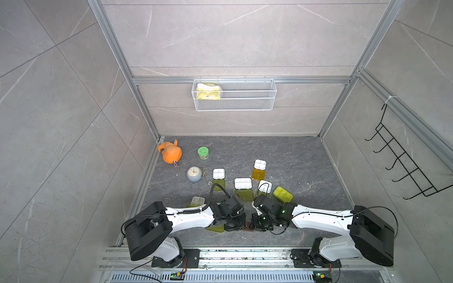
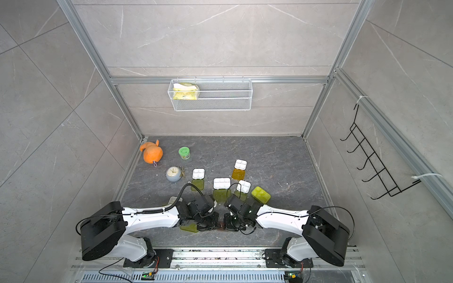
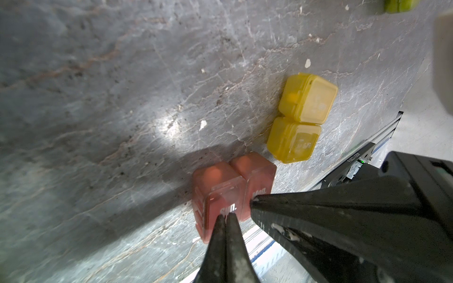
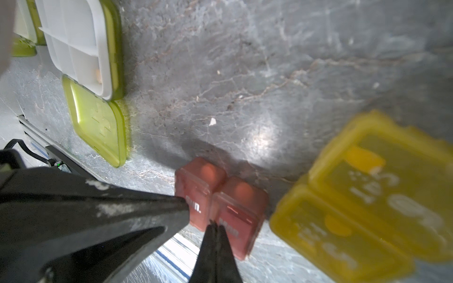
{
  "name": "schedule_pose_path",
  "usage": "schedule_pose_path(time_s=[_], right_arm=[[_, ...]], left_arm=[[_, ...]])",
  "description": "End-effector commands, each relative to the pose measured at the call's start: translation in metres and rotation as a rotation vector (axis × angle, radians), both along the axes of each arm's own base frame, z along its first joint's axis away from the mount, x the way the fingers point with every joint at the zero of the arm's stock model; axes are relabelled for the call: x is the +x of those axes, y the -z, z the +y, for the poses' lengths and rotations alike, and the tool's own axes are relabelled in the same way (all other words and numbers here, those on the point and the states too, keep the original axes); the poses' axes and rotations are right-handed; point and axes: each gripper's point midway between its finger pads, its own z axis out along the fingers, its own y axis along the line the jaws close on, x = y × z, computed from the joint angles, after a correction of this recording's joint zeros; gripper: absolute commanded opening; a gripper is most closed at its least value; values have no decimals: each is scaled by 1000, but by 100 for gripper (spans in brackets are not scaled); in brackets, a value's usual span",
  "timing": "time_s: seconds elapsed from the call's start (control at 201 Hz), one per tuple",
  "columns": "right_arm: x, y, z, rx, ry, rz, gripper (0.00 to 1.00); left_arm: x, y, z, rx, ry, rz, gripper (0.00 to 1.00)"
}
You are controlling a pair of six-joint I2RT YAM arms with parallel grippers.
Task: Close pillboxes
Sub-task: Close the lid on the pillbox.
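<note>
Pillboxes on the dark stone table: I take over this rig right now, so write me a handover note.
Left gripper: shut, empty, tips on the Sun. lid of the small red translucent pillbox pair.
Right gripper: shut, empty, tips on its Mon. lid; latching unclear.
Done: small yellow translucent pillbox pair beside it looks closed; yellow-green rounded plastic pillbox is closed.
Left: three white divided trays with yellow-green lids open, an orange-lidded tray, another open tray beside the left gripper.
Pale divided box: state unclear.

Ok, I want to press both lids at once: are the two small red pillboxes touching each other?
Touching. The left wrist view shows the Sun. box and the Mon. box wall against wall, with no floor visible between them.
</note>
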Motion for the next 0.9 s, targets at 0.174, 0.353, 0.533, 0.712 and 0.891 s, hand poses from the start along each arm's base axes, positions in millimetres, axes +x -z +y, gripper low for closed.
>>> schedule_pose_path(time_s=[0.174, 0.353, 0.533, 0.712, 0.891], right_arm=[[-20, 37, -48, -206, 11, 61, 0], [-25, 39, -56, -216, 11, 64, 0], [-24, 43, -53, -213, 16, 67, 0], [-24, 51, -52, -227, 9, 78, 0], [-26, 51, -56, -233, 12, 79, 0]], left_arm=[[-16, 27, 31, 149, -5, 66, 0], [-16, 27, 32, 152, -6, 63, 0], [-15, 27, 31, 152, -7, 64, 0], [-14, 26, 30, 149, -8, 62, 0], [-14, 27, 30, 151, -8, 62, 0]])
